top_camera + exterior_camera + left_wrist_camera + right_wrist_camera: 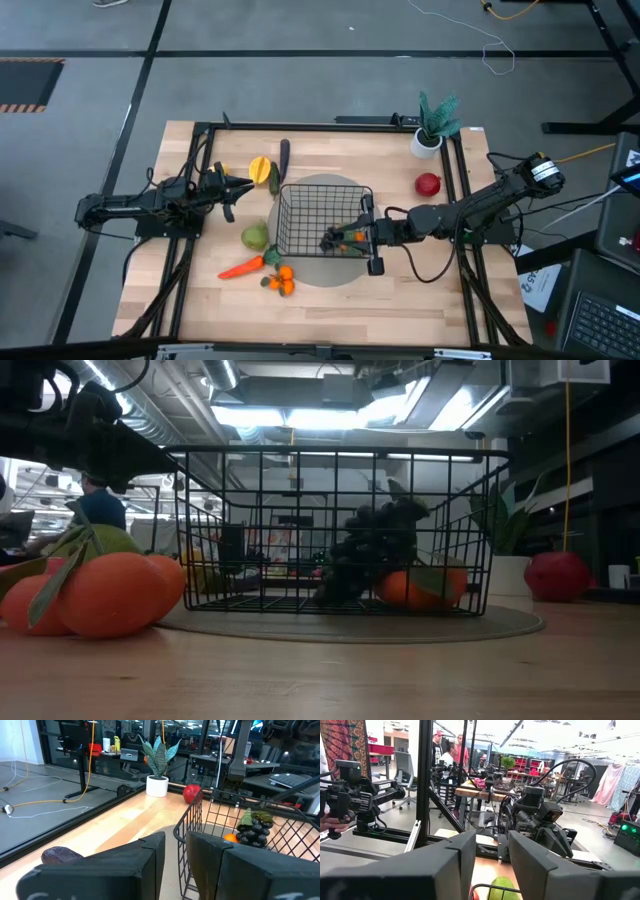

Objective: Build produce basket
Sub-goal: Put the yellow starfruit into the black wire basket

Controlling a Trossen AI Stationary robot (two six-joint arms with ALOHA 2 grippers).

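The black wire basket [325, 218] stands on a grey round mat [330, 268] at mid-table. Dark grapes [375, 550] and a small orange [420, 588] lie on its floor by its right wall. My right gripper [356, 238] hovers above that wall, over the grapes, fingers narrowly apart [492, 855] and holding nothing. My left gripper [243, 183] is slightly open and empty [175, 850], left of the basket beside the yellow piece [260, 168] and the eggplant [284, 155]. Pear [255, 236], carrot [240, 267] and oranges [280, 280] lie on the table near the basket's near-left corner. The apple [427, 184] lies to its far right.
A teal plant in a white pot [432, 125] stands at the far right corner, beyond the apple. Black frame rails [205, 150] run along the table's left, far and right edges. Bare wood lies near the front edge [400, 310]. People stand in the room beyond [451, 755].
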